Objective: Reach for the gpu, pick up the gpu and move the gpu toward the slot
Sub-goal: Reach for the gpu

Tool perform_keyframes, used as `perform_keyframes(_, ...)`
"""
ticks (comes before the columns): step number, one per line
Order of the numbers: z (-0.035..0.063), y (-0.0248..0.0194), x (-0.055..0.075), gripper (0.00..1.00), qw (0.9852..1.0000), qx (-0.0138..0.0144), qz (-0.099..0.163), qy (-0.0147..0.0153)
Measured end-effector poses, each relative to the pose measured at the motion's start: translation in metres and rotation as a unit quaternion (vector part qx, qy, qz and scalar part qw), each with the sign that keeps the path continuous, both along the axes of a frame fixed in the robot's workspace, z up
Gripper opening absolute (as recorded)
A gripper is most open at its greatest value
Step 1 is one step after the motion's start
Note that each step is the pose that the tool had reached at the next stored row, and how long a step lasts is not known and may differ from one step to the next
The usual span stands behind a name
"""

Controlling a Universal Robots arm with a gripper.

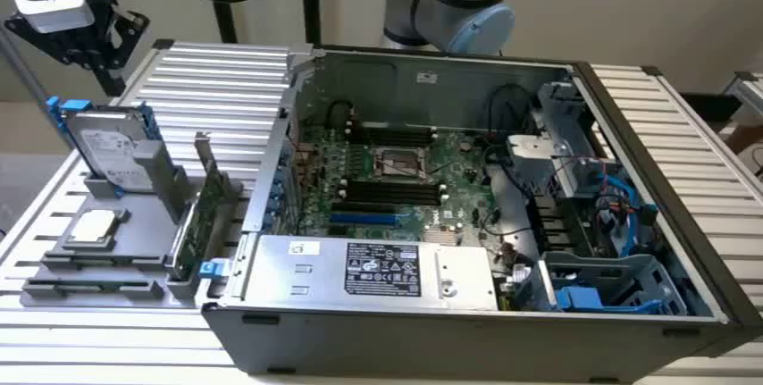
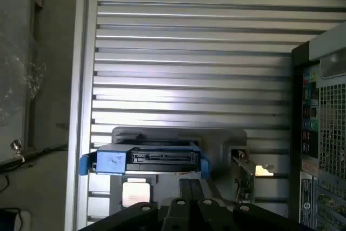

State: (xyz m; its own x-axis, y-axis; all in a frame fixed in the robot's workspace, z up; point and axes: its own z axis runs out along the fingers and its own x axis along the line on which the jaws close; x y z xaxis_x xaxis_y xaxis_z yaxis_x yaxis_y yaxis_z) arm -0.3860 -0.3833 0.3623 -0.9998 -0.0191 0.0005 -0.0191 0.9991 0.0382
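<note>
Gripper [image 1: 96,50], closed and empty, hangs well apart from edge-on gpu [image 1: 197,220] half-hidden in holder [image 1: 143,271].

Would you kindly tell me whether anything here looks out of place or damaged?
Nothing stands out. The gpu stands on edge in its holder, the hard drive sits upright beside it, the chip lies flat, and the open case looks orderly inside.

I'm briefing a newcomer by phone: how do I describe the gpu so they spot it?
At the exterior view's left, beside the open computer case, sits a grey rack. The gpu stands on edge nearest the case: a thin green board with silver bracket, unlike the blue-framed hard drive and square chip.
</note>
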Motion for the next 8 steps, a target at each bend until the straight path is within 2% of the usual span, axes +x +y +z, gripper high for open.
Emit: perform_keyframes(8,0.0000,0.0000,0.0000,0.11,1.0000,0.0000,0.000,0.0000)
